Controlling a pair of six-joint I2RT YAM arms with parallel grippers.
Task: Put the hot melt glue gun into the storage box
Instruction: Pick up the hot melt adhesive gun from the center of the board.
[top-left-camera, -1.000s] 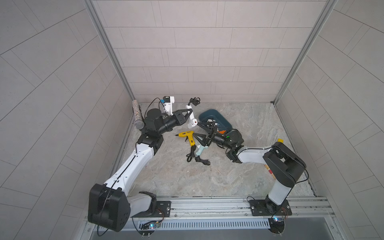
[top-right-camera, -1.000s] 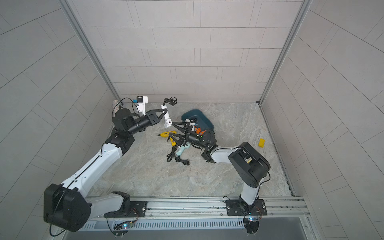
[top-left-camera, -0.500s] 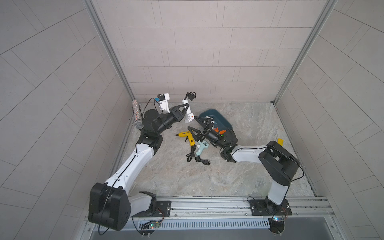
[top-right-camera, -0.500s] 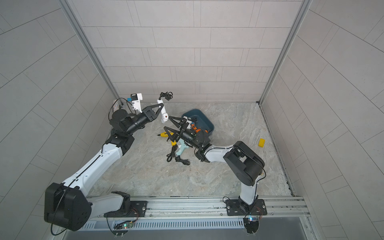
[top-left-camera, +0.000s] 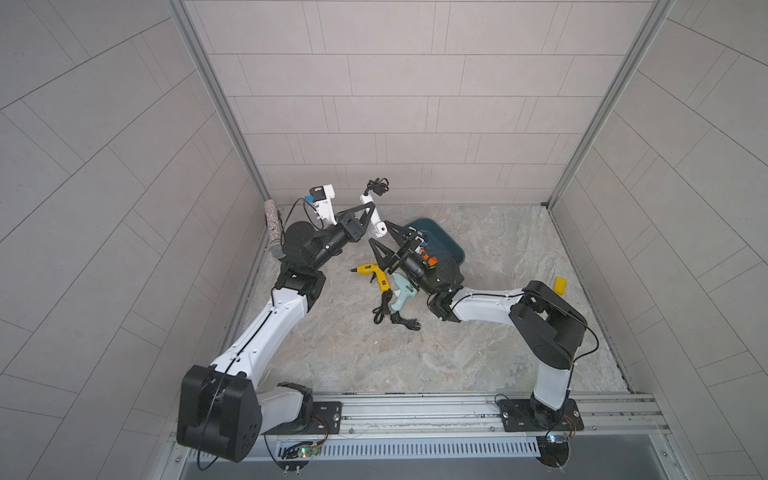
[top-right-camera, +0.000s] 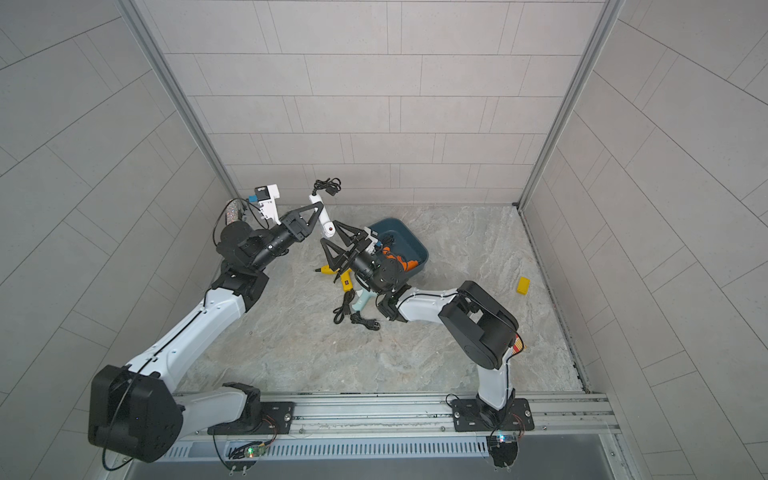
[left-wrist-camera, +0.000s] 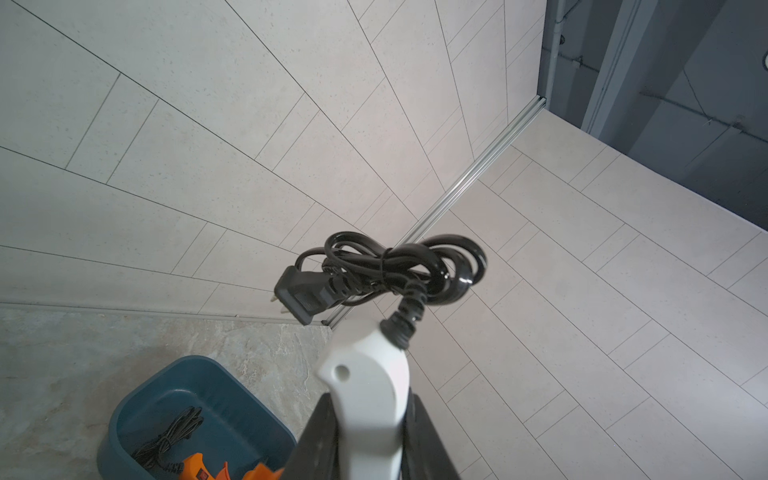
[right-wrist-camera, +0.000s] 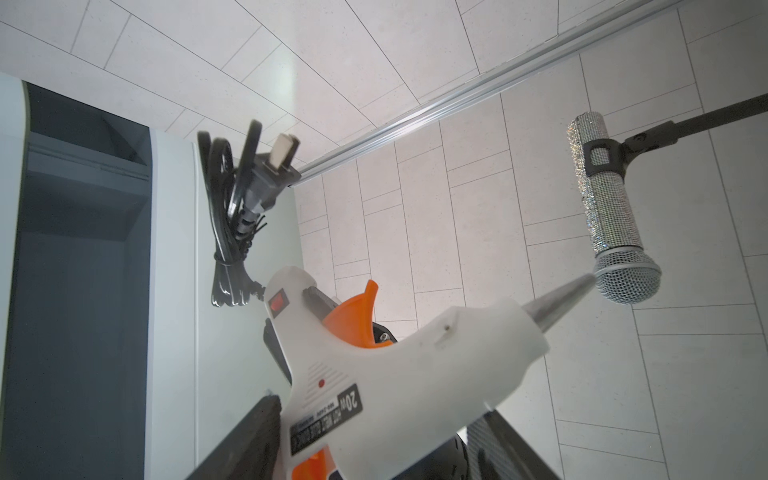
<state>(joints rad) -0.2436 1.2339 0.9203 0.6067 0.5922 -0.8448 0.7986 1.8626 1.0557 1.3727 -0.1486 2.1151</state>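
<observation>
Above the marbled table, toward its far left: a white glue gun hangs between two grippers, just left of the storage box.

The left gripper is clamped on the gun's handle, with the cord bundle uppermost. The right gripper has its jaws spread either side of the gun's body, though whether they touch it yet is hard to say. The step looks like a mid-air handover. Next, the right jaws should close before the left lets go, then swing right and down over the box rim, beside the orange glue gun already inside. A second earlier the white gun was already up at about the same height, and the right gripper hovered by the yellow glue gun, which lies nearer on the table.
</observation>
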